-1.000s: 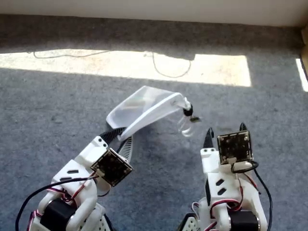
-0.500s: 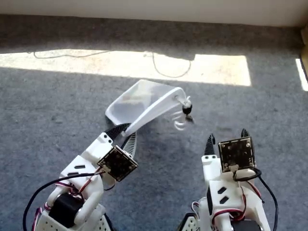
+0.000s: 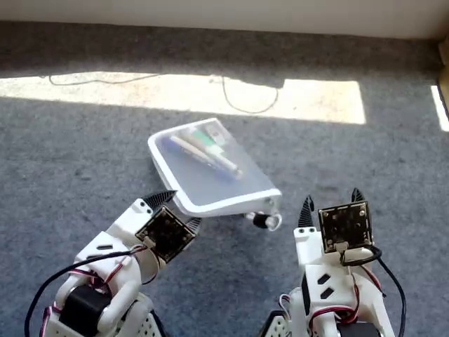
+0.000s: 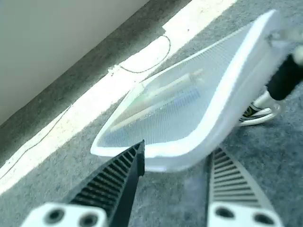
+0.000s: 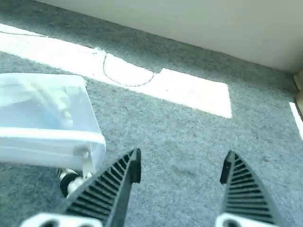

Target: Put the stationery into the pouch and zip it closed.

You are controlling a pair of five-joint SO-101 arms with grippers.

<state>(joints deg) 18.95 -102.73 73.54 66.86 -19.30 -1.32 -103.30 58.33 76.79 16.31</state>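
Pouch has dropped from its tilted lift and is still tilted, its near edge off the carpet, pens inside. Left gripper is parted around its near-left corner. Right gripper is wide and empty, near right; task likely finished.

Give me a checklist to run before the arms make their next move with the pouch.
1. Stationery inside the pouch: ok, pens show through its clear side.
2. Zip fully closed: cannot tell; the zip pull sits at the pouch's corner.
3. Pouch down on the carpet: not yet, its near edge is still raised.
4. Left gripper open: ok, its fingers stand either side of the pouch's edge.
5. Right gripper open and apart from the pouch: ok, over bare carpet.
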